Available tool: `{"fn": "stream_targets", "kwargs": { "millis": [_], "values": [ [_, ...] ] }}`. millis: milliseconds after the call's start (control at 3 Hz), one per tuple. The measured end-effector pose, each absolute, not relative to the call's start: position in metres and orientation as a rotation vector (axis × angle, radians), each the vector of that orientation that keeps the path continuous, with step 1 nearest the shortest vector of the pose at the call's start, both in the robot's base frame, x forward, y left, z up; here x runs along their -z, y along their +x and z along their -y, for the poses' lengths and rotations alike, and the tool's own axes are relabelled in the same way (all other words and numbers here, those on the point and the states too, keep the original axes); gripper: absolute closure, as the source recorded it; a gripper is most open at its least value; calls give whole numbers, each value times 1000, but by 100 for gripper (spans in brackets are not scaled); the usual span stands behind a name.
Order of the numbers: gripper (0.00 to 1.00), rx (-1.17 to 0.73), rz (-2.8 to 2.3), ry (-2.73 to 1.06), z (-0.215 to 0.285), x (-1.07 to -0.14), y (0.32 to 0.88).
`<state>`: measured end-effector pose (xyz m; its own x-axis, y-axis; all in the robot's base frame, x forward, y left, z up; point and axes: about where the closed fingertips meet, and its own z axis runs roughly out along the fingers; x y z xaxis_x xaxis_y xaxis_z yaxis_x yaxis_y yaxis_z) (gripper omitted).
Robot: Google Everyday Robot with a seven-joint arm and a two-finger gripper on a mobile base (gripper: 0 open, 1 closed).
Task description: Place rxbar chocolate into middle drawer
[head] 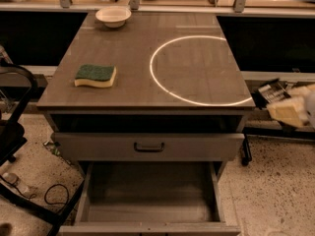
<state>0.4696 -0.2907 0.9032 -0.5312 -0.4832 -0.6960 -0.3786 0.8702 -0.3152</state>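
We're calling this roughly the halfway mark. The bar [269,91] is off the worktop [197,58] and sitting in the claw [285,107], which is hanging just past the worktop's right edge, about level with its top. We're reading the claw as clamped on the bar, since the bar is up in the air right against it with nothing underneath.

The drawer [147,200] is standing wide open at the bottom and its tray is showing bare, so the opening part is done and nothing is lying in it yet. What's left, as we're judging it: bringing the bar down and to the left, getting it over the tray below the closed drawer front [149,146], and letting go.

Pose-wise, we're only getting the very end of the arm, poking in from the right edge. The claw is pointing left toward the worktop, with the bar sticking out on its upper-left side. The sponge [96,75] and bowl [113,16] are sitting on the worktop's left side, well apart from the claw.
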Motion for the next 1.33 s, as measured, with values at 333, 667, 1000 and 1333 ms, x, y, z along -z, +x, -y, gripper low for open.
{"fn": "stream_targets", "kwargs": {
  "millis": [333,667,1000,1333],
  "values": [
    [100,-26,-2306,-628,301,-823,410],
    [100,-198,-2334,-746,282,-779,384],
    [100,-401,-2292,-993,245,-740,363],
    [100,-536,-2177,-1250,224,-715,346]
  ]
}}
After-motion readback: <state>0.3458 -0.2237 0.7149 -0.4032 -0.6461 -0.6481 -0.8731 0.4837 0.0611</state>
